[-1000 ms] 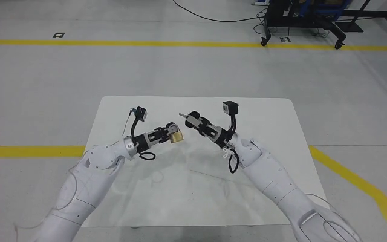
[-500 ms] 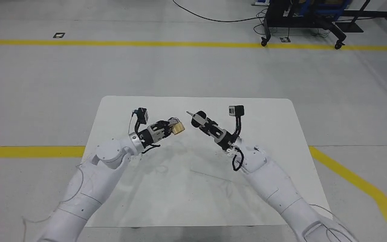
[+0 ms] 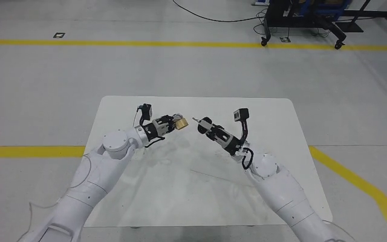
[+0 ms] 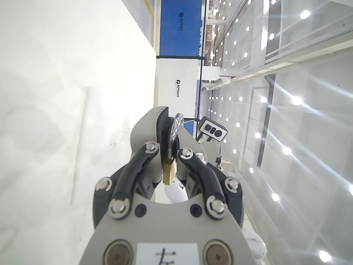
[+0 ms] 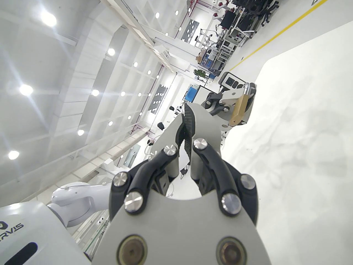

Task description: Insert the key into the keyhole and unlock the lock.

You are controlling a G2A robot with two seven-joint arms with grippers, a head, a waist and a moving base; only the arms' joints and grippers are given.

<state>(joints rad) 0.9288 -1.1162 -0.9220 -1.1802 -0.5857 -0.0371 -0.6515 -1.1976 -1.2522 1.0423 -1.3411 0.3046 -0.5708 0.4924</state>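
Two-armed key-and-lock set-up above the white desk point(image 3: 199, 193). The left fingers point(image 4: 146, 133) are pressed onto the padlock point(image 4: 168, 170). The steel shackle sits between their dark pads near the tips. The brass body shows in the gap between the two fingers, closer to their base. Seen from above, the brass body projects from the left fingers on the side turned toward the other arm. The right fingers point(image 5: 205, 125) are closed, their ribbed pads meeting with almost no gap. They pinch the key point(image 3: 196, 120), whose thin silver blade sticks out just beyond their tips in the top view. In the right wrist view the pads hide the key's head. The blade points toward the left fingers and the padlock. Its tip is near the brass body but apart from it, with a narrow strip of desk visible between the two. In the right wrist view the padlock lies ahead of the right fingertips and a little to one side, tilted, with its shackle end farther from the desk surface than its brass end. Both pairs of fingers are held off the desk, their tips facing one another. Whether the keyhole faces the blade cannot be told.
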